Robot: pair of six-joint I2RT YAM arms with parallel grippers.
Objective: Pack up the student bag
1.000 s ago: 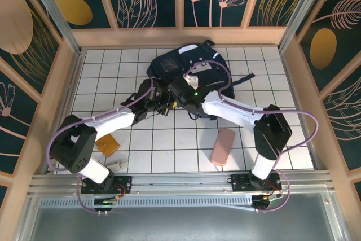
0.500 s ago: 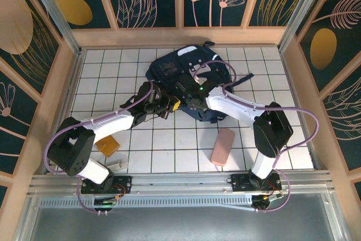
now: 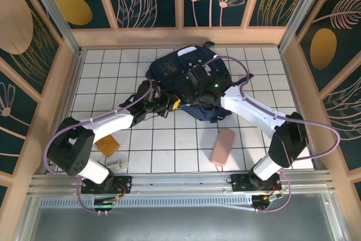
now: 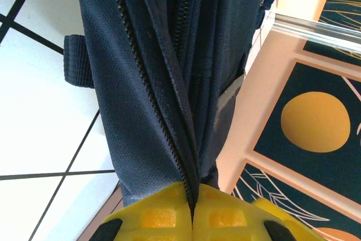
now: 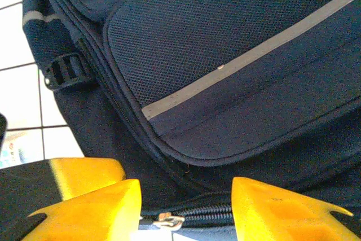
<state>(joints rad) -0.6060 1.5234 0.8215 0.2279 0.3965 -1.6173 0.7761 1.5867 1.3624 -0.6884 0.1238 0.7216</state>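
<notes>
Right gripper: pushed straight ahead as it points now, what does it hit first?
The student bag: its zipper sits between the right gripper's open jaws, with the front pocket just beyond, though depth is unclear.

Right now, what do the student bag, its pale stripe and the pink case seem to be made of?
The student bag looks like matte navy woven fabric, probably synthetic: a fine mesh-like weave shows. Its pale stripe seems smooth grey tape, likely reflective, flat with a slight sheen. The pink case looks smooth and matte, maybe plastic or silicone; too small to be sure.
</notes>
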